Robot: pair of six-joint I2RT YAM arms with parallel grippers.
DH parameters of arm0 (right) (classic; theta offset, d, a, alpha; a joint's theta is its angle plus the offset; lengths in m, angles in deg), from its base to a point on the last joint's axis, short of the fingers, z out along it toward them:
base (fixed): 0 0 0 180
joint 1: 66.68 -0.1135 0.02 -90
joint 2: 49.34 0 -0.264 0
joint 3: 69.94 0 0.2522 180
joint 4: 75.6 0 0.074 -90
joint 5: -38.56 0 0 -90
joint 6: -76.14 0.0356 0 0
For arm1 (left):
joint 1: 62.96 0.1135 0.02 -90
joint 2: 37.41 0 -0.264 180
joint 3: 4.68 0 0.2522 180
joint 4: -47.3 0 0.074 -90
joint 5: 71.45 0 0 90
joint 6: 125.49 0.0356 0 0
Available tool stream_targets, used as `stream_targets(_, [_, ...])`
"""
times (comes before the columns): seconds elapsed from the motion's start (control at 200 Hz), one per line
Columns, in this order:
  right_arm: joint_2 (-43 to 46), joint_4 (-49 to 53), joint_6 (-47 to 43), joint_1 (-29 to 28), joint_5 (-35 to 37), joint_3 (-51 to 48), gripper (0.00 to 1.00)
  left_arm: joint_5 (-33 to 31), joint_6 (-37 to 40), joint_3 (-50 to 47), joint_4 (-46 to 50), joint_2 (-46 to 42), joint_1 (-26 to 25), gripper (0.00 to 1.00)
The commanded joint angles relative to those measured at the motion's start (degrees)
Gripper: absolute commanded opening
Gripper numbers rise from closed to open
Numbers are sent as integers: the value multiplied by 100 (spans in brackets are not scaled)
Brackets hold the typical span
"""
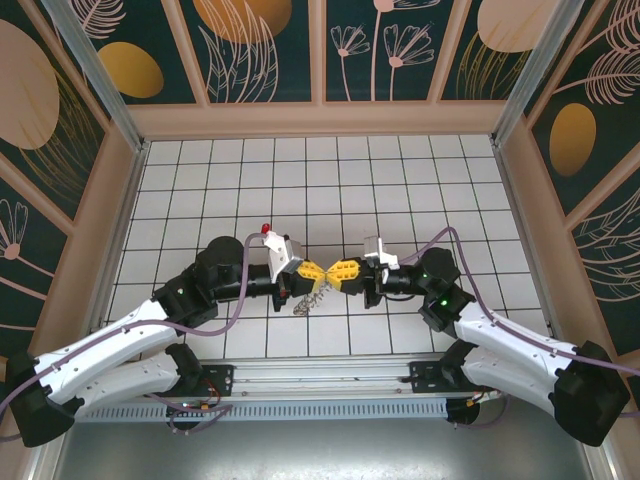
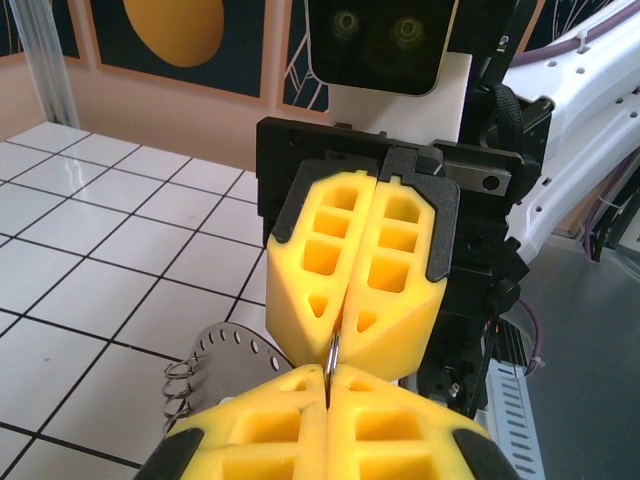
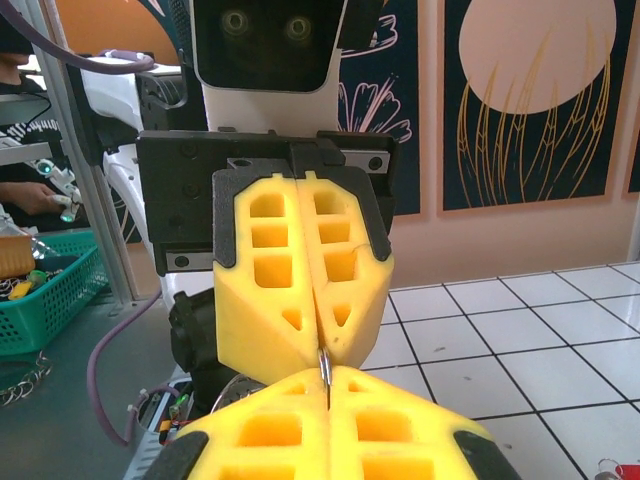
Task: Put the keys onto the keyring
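Pressed together, the left gripper [image 2: 328, 385] pinches a thin metal loop [image 2: 333, 352] seen edge-on. The toothed grey keyring [image 2: 225, 352] sits low, just left of it. Both arms fold inward, tips nose to nose over the tiled table [image 1: 400, 180]. Opposite, the right gripper [image 2: 342, 325] clamps the same loop. The red-headed key [image 3: 627, 470] lies on the tiles, apart.

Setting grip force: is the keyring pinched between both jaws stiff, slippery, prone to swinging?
The keyring shows as a thin bare metal edge, so it is probably stiff but slippery in the yellow jaws. The disc and coil hanging beside it will likely swing and tug it. It looks light.
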State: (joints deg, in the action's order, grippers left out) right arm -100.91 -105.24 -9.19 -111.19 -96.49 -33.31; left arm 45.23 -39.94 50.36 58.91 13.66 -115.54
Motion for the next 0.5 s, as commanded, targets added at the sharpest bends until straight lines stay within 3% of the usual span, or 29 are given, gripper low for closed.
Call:
stream_targets(0.0, [43,-199,26,-58,-144,266,0,-104,148,171,66,-5,-30,0])
stream_targets(0.26, [208,416,-163,-58,131,376,0,-229,330,248,251,-158,-28,0])
stream_targets(0.35, [311,771,-250,-58,279,393,6,-276,447,320,434,-150,-27,0])
stream_targets(0.495, [384,1177,-369,-66,427,428,7,-155,627,449,699,-63,-27,0])
